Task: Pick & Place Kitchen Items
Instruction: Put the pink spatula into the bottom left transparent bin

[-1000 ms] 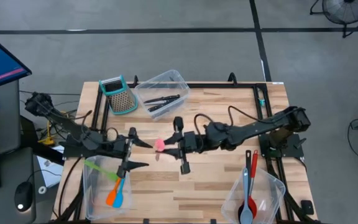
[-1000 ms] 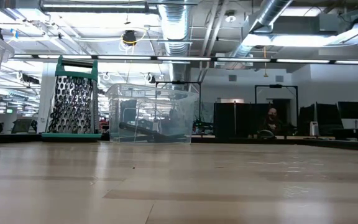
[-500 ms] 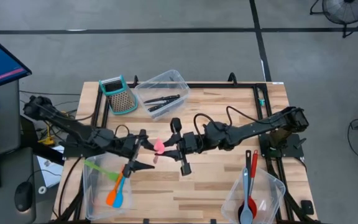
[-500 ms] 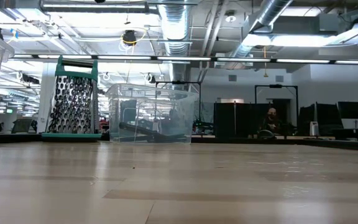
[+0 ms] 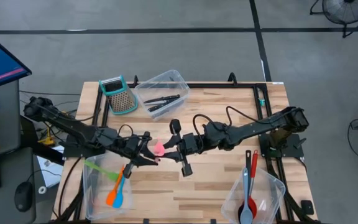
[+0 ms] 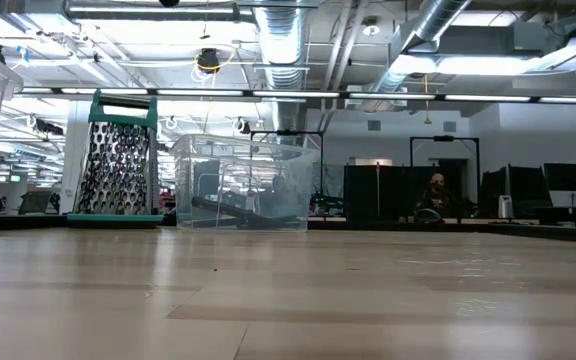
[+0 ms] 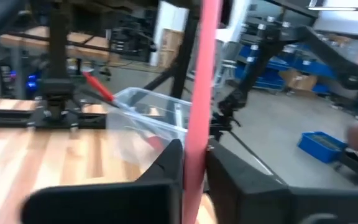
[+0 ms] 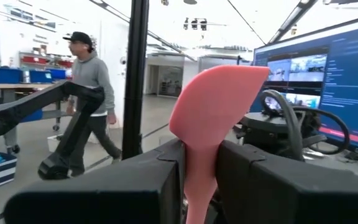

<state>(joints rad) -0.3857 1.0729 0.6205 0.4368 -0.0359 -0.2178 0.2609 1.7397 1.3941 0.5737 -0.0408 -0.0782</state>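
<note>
Surface (image 5: 216, 180): pale wood planks, smooth, faintly sheened in the low view. Pink spatula (image 5: 159, 147): matt, smooth silicone-like blade. Box grater (image 6: 121, 165): perforated bright metal, glossy, with a teal plastic top. Far tub (image 5: 166, 84) and the near tubs at left (image 5: 91, 186) and right (image 5: 266, 190): clear glossy plastic. Left hand (image 7: 191, 171) and right hand (image 8: 197, 171): matt black plastic fingers. Floor (image 5: 166, 56): dull grey, smooth.

A box grater (image 5: 118, 94) stands beside a clear tub (image 5: 174, 81); 2 more tubs (image 5: 91, 186) (image 5: 272, 186) sit nearer.
</note>
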